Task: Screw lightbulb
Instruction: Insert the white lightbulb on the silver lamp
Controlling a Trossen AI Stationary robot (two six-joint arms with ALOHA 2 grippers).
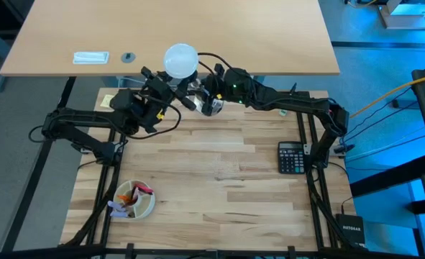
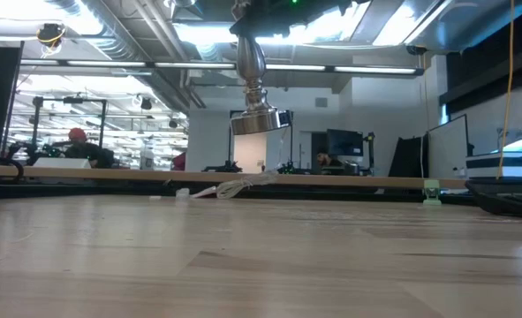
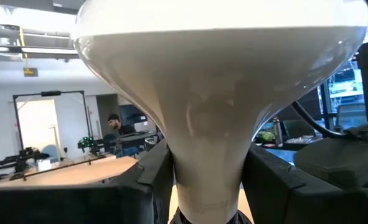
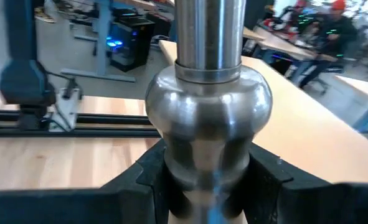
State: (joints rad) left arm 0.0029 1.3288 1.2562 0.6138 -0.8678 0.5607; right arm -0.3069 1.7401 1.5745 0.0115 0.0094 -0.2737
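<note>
The white lightbulb is held up over the table's far edge by my left gripper, which is shut on it. In the left wrist view its dome fills the top. The shiny silver stand is held beside and below the bulb by my right gripper, which is shut on it. In the low view the stand hangs upright with its flared foot well above the table. Whether the bulb's base sits in the socket is hidden. My left gripper pinches the bulb's narrow neck between its two fingers, just under the flare of the dome. The fingers come level from the table's left. The bulb is upright, dome up, lifted clear of the table. My right gripper pinches the stand's stem at its rounded bulge between its two fingers. The fingers lie across the stem and come from the table's right. The stand hangs upright, foot down, lifted clear of the table.
A black calculator lies at the table's right. A white bowl with small coloured things stands near the front left. A second light-wood table stands behind the far edge. The table's middle is bare wood.
</note>
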